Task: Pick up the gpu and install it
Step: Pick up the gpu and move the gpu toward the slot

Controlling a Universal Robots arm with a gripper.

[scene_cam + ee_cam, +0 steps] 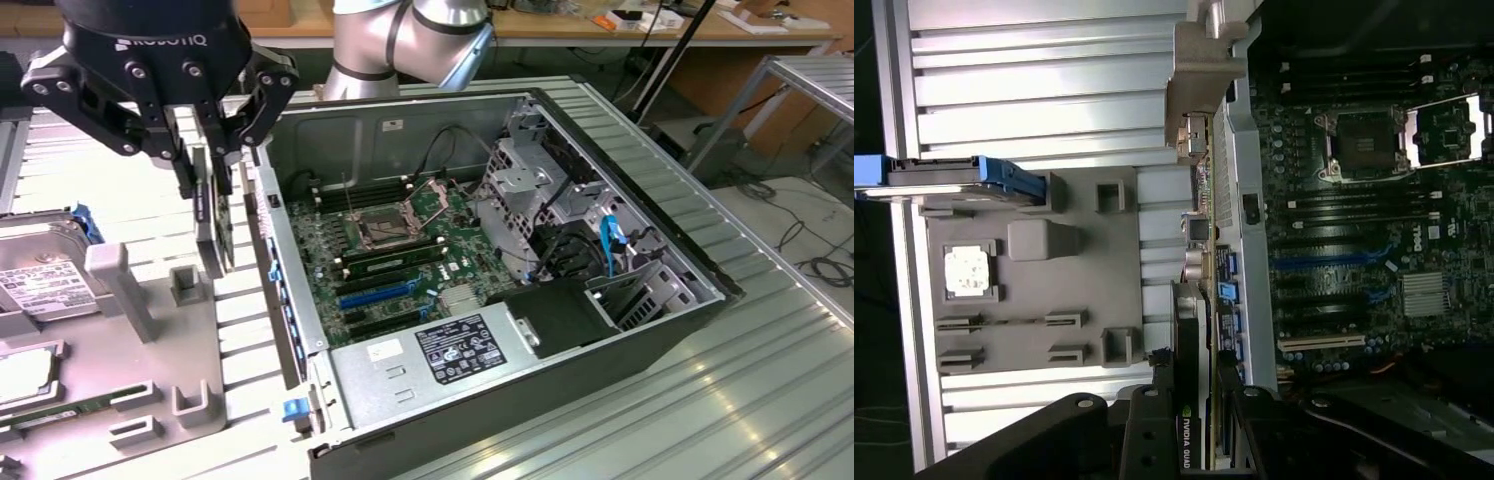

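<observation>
While hand (pixel 214 168) grips one gpu (pixel 214 230), seemingly beside one case (pixel 400 425)

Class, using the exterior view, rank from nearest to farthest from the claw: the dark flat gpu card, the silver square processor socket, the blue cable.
1. Dark flat gpu card: held in the claw, at the exterior view's left.
2. Silver square processor socket: mid-picture, on the green motherboard.
3. Blue cable: towards the exterior view's right.
</observation>
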